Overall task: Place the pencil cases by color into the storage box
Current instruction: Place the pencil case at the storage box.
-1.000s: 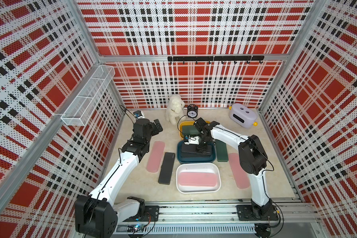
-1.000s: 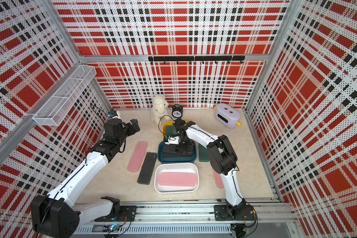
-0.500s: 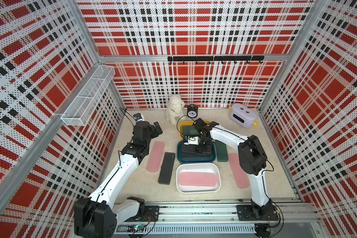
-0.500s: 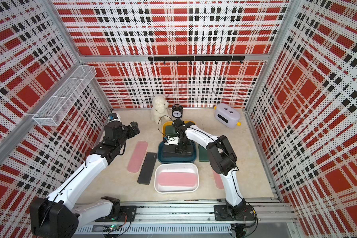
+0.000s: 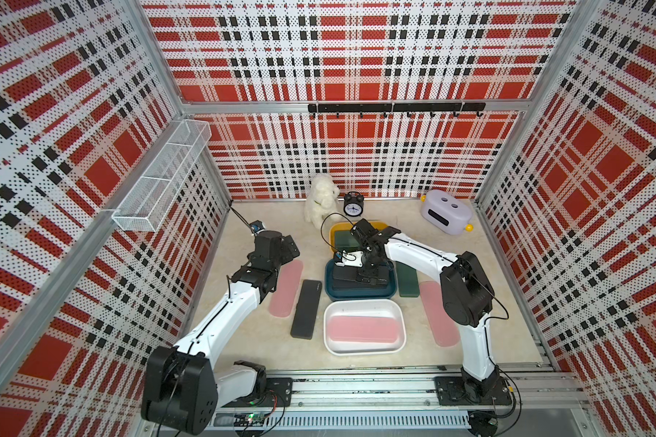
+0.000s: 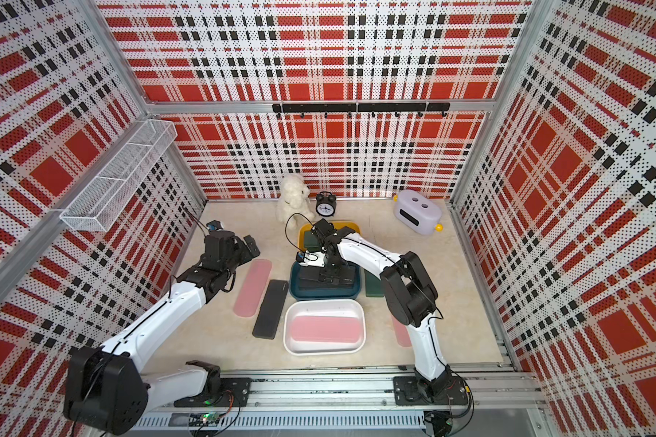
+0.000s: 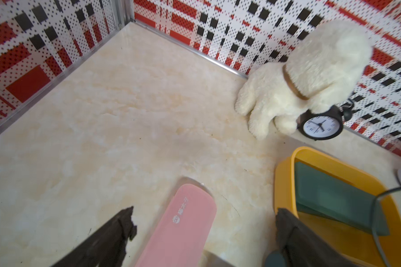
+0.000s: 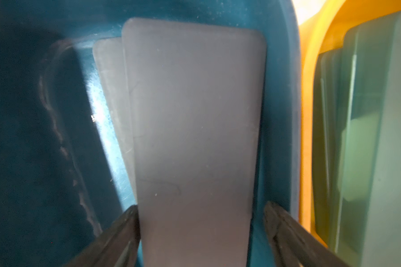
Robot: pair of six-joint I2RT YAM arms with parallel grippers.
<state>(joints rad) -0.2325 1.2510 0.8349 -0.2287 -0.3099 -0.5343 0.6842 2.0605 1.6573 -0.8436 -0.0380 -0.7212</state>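
Observation:
In both top views three storage boxes stand in a row: yellow (image 5: pixel 334 234), teal (image 5: pixel 328 287) and white (image 5: pixel 364 350). The yellow box holds dark green pencil cases (image 8: pixel 368 115). The white box holds a pink case (image 5: pixel 362 328). Two black cases (image 8: pixel 195 104) lie stacked in the teal box. My right gripper (image 8: pixel 200 207) is open astride the top one, with a gap at one finger. On the table lie a pink case (image 5: pixel 286 287), a black case (image 5: pixel 306 308), a green case (image 5: pixel 408 280) and another pink case (image 5: pixel 434 314). My left gripper (image 7: pixel 204 212) hangs open above the left pink case's (image 7: pixel 183 231) far end.
A white plush dog (image 5: pixel 320 200) and a black alarm clock (image 5: pixel 353 204) stand at the back behind the yellow box. A lilac toaster-shaped box (image 5: pixel 445 212) sits at the back right. A wire basket (image 5: pixel 163 178) hangs on the left wall. Plaid walls enclose three sides.
The left gripper has shifted slightly over the left pink case's far end. The right gripper stays in the teal box, its jaws a touch wider.

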